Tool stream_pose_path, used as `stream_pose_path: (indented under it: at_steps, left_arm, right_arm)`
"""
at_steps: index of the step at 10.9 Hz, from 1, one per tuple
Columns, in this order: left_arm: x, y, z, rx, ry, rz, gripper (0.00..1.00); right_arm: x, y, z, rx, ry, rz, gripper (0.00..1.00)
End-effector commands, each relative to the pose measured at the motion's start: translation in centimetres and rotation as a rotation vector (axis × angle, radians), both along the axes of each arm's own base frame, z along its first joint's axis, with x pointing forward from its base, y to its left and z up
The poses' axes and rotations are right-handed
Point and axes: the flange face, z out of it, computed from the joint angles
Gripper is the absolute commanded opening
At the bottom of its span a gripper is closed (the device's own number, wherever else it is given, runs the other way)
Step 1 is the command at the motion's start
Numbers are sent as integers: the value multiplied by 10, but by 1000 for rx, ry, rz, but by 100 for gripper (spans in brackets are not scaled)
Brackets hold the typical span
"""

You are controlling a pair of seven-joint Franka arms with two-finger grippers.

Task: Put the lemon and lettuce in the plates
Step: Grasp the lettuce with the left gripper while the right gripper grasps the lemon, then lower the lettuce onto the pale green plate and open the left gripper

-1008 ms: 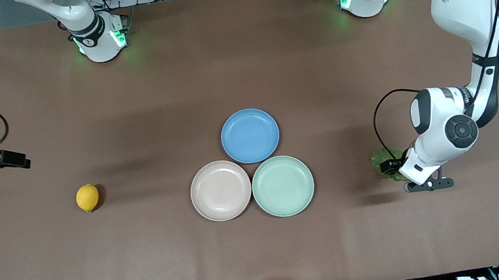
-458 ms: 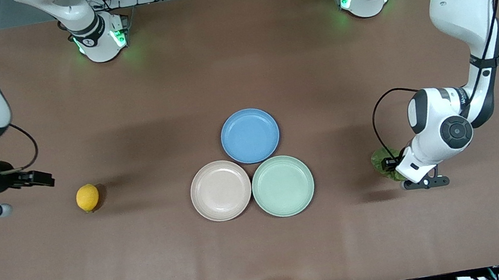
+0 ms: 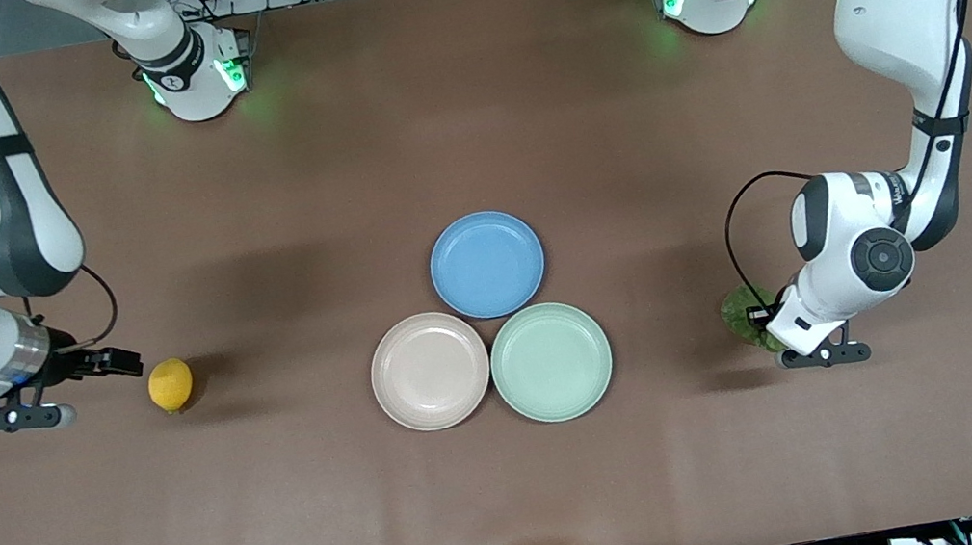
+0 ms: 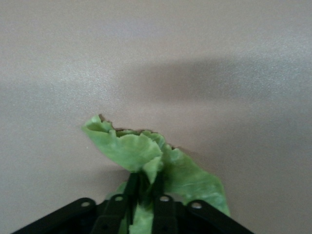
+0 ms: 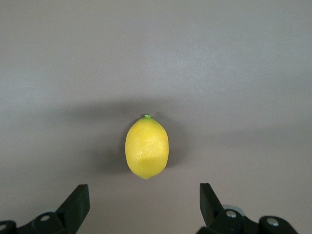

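The lemon (image 3: 170,384) lies on the brown table toward the right arm's end; it shows ahead of the jaws in the right wrist view (image 5: 146,147). My right gripper (image 3: 120,362) is open and empty, well above the table and short of the lemon, not touching it. The lettuce (image 3: 744,312) lies on the table toward the left arm's end. My left gripper (image 3: 758,317) is shut on the lettuce (image 4: 146,156), low at the table. The beige-pink plate (image 3: 430,371) and the mint green plate (image 3: 551,362) sit side by side in the middle, both empty.
A blue plate (image 3: 487,264) sits farther from the front camera, touching both other plates, empty. The arm bases (image 3: 196,75) stand along the table's edge farthest from the front camera.
My right arm has swung in from the table's end and come down toward the lemon, still well above the table. My left gripper has stayed at the lettuce, shifting only slightly.
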Motion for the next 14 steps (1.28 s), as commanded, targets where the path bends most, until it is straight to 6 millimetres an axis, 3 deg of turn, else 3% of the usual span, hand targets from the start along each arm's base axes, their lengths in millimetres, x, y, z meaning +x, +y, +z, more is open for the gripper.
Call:
stream_pose_path:
  at_steps: [1, 3, 7, 11, 14]
  left_arm:
    - [2, 1, 4, 19, -24, -6, 0]
    - [6, -12, 31, 14, -61, -21, 0]
    - [-2, -100, 119, -7, -165, -52, 0]
    - [-33, -222, 144, -60, -214, 1, 0]
    - [-38, -268, 136, -93, -230, 17, 0]
  right_arm:
    - [3, 2, -42, 6, -22, 1, 100]
    - [3, 4, -70, 1, -27, 3, 100]
    - [0, 5, -107, 2, -12, -3, 100]
    - [-2, 5, -138, -3, -22, -5, 100]
    - [-4, 5, -149, -4, -20, -5, 100]
